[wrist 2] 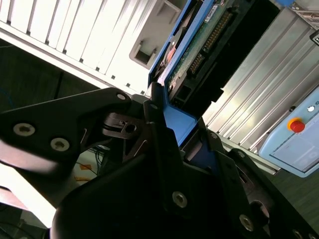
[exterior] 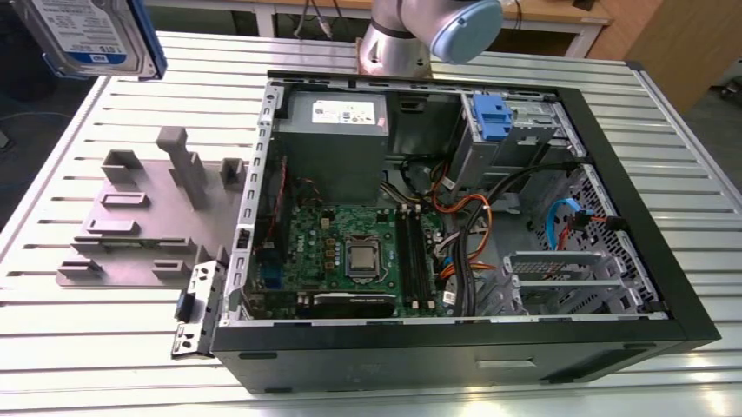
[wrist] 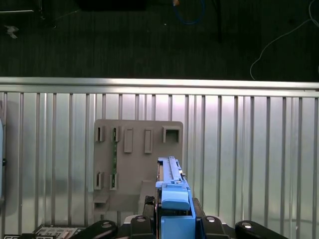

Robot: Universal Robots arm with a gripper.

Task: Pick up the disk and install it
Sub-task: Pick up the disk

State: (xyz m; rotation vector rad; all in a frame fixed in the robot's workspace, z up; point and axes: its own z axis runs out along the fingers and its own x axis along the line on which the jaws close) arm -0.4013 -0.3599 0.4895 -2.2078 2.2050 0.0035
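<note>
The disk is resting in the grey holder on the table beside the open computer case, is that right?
No. The disk is not in the grey holder; it is held off the table in the jaws of the gripper, as the first wrist view shows. The holder does sit beside the open computer case.

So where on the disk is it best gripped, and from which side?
Grip the disk at its blue-framed end, fingers on the two broad faces, coming in end-on. It is a thin flat slab, so the faces give parallel surfaces; the gripper is shut on it that way in the first wrist view.
</note>
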